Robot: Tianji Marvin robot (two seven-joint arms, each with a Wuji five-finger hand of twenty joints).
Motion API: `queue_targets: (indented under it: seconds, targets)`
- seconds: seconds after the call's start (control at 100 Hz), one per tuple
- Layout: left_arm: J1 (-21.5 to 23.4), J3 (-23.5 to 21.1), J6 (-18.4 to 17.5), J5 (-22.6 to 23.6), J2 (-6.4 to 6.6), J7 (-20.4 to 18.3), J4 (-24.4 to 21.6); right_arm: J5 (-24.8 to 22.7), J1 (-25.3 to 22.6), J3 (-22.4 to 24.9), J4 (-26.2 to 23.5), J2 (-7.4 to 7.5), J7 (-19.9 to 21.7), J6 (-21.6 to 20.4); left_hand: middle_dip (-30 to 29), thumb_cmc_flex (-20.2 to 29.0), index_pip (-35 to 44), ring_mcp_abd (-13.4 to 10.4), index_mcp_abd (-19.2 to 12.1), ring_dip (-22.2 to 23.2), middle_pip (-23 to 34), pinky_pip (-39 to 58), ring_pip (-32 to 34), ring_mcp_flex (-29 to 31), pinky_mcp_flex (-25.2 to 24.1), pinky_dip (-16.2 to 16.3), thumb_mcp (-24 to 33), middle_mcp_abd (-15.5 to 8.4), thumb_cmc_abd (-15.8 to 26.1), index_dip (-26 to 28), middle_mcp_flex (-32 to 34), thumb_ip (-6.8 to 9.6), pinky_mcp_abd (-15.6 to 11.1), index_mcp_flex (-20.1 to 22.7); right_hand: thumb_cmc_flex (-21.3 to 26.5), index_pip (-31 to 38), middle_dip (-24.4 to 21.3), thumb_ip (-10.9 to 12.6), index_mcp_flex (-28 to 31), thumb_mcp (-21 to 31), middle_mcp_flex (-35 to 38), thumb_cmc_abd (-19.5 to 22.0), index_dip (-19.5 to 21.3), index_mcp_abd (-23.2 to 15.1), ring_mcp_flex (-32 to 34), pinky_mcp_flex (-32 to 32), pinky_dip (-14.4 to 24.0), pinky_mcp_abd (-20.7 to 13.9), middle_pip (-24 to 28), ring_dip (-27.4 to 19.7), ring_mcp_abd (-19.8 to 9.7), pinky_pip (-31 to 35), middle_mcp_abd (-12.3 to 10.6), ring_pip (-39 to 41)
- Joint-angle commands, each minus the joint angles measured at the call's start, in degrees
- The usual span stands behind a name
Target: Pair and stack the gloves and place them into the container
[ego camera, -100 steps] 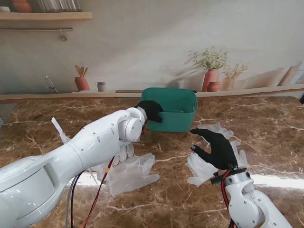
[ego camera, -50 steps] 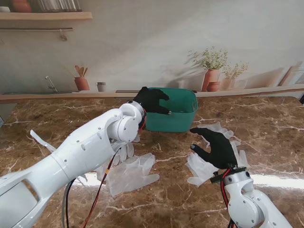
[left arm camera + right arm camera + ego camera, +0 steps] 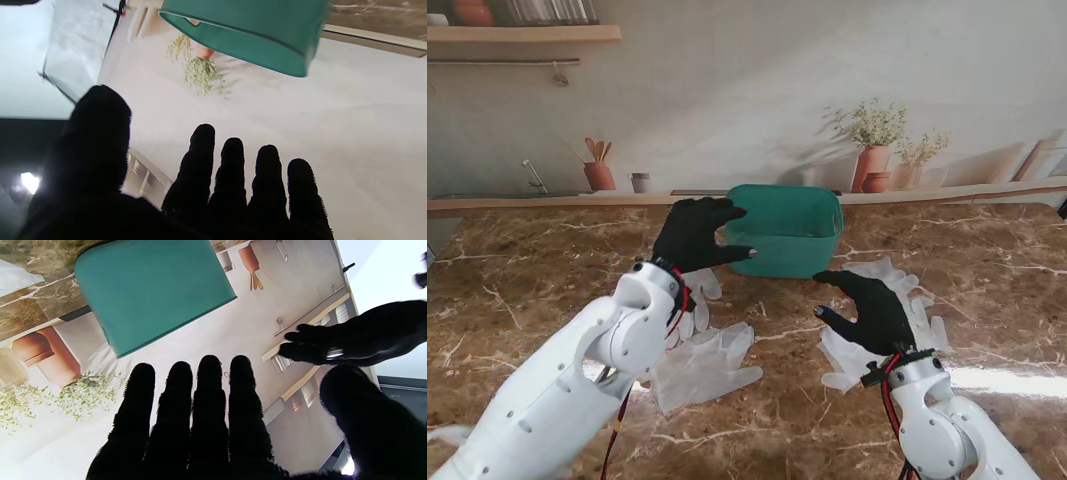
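The teal container (image 3: 792, 230) stands at the far middle of the marble table; it also shows in the wrist views (image 3: 247, 33) (image 3: 150, 290). My left hand (image 3: 695, 233), black-gloved, is open in the air just left of the container, holding nothing. One translucent white glove (image 3: 702, 365) lies on the table nearer to me, another glove (image 3: 702, 285) partly hidden under my left wrist. My right hand (image 3: 870, 310) is open, hovering over a pile of translucent gloves (image 3: 907, 300) right of the container. Both hands' fingers (image 3: 230, 180) (image 3: 186, 413) are spread and empty.
A ledge (image 3: 547, 205) runs along the table's far edge against the wall, which shows painted pots (image 3: 872, 165) and utensils. Red and black cables (image 3: 632, 410) hang beside my left arm.
My left hand has drawn back from the container's rim, toward me and to the left, opening its fingers, and the arm has risen. My right hand shifted slightly left.
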Motion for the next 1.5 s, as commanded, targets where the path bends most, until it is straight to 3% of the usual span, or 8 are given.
queue_targets:
  seconds: [0.0,0.09,0.36,0.83,1.07,1.21,1.34,1.49]
  targets:
    - [6.5,-1.03,-1.34,0.0,1.75,0.51,-0.89,-0.24,-0.35,-0.64,-0.38,0.05,1.38,0.5,-0.97,0.31,0.31,-0.2,-1.08,-0.73,-1.43,-0.91,-2.3,-1.97,-1.28,1.84,-3.35,-0.72,2.92,-0.74,-1.29,1.56,0.2,-1.47,1.29,-0.29,0.48,1.19,1.06,0.49,0.33,-0.53,0.52,-1.23,0.95,-0.05,1.28,-0.98,-0.66,0.55,-0.29,-0.32,0.24,-0.66]
    - [12.77,-5.26,-5.61,-0.59,2.06,1.58,-3.15,-0.35,-0.12,-1.25,-0.46,0.26,2.46,0.84,-1.04,3.68,0.07,-0.3,-0.8,-0.46,-1.43,-2.37,-2.54,-2.04,-0.92,2.63,-11.09,-0.74,4.64,-0.9,-1.35,2.67,-0.38,-1.27,1.31,-0.34,0.44,1.19,0.97,0.45,0.23,-0.49,0.51,-1.2,0.94,-0.06,1.26,-1.07,-0.7,0.54,-0.26,-0.31,0.23,-0.67]
    - [26.15,-15.17,-16.45,-2.96,2.81,0.52,-8.73,-1.14,0.24,-2.79,-0.9,0.96,5.99,2.37,-1.39,3.14,-0.43,-1.04,-0.44,-0.92,-2.19,-3.63,-3.34,-3.04,-0.91,1.58,-12.41,-1.07,5.43,-1.12,-2.45,2.88,-1.18,-1.93,1.25,-0.45,0.31,1.21,0.72,0.18,-0.1,-0.42,0.51,-1.21,0.81,-0.06,1.19,-1.24,-0.84,0.51,-0.42,-0.27,0.15,-0.69]
    - [27.99,-16.43,-20.31,-5.9,3.03,-1.32,-6.49,-3.87,1.39,-5.61,0.83,1.89,9.34,7.56,-1.36,4.18,-0.46,-1.82,-0.74,-0.99,-2.01,-3.8,-3.49,-2.89,-0.82,1.09,-12.93,-1.39,6.15,-1.16,-2.31,3.04,-1.37,-1.86,2.0,-0.48,0.4,1.13,0.27,0.78,-0.39,-2.24,0.67,-1.4,0.75,-0.36,1.45,-0.79,-0.6,1.0,0.39,0.03,-0.1,-0.25]
    - [27.82,-15.2,-21.13,-5.39,2.74,0.95,-5.44,-9.98,-3.37,-3.16,-1.37,2.07,7.97,18.52,-1.34,4.64,-0.56,-2.35,-0.78,-1.1,-1.95,-4.51,-3.67,-3.06,-0.78,0.65,-13.01,-1.46,6.46,-1.21,-2.17,3.05,-1.47,-2.03,3.18,0.12,1.13,0.72,0.89,2.68,0.78,-3.94,1.18,-0.3,2.38,-0.15,3.06,1.19,0.41,2.42,2.19,1.73,0.61,1.27]
    - [28.9,-15.87,-21.72,-4.74,2.79,1.17,-6.13,-10.77,-6.34,-2.67,-3.65,1.45,6.48,27.7,-1.5,5.03,-0.63,-2.78,-0.75,-1.36,-2.23,-5.69,-4.09,-3.65,-0.91,0.13,-13.13,-1.34,6.99,-1.25,-2.12,2.97,-1.59,-2.16,4.77,5.08,3.95,0.84,3.65,7.36,4.66,-3.26,5.46,1.44,7.66,2.2,7.01,3.94,3.28,7.06,4.47,6.99,2.31,6.17]
    - [29.06,-16.44,-23.03,-4.18,2.75,1.86,-6.2,-15.72,-8.49,-2.73,-5.34,1.57,6.62,36.6,-1.56,5.32,-0.61,-2.84,-0.74,-1.45,-2.34,-6.07,-4.18,-3.66,-0.79,0.1,-13.3,-1.32,7.08,-1.24,-2.07,2.97,-1.65,-2.16,6.51,6.71,8.28,-0.61,4.22,10.92,6.53,-9.58,8.64,2.33,11.43,4.13,12.21,5.63,6.49,12.14,4.93,13.83,2.64,11.52]
    - [28.54,-16.75,-23.87,-4.52,2.6,2.42,-5.63,-19.36,-9.8,-3.59,-6.31,1.65,8.49,46.45,-1.55,5.65,-0.52,-2.87,-0.64,-1.5,-2.3,-6.24,-4.16,-3.55,-0.71,0.2,-13.46,-1.16,7.11,-1.21,-1.94,2.97,-1.73,-1.98,10.09,3.97,12.75,-2.58,0.99,7.27,5.22,-15.56,9.42,3.99,11.84,4.65,16.14,5.86,9.68,16.22,4.28,17.0,2.44,16.34]
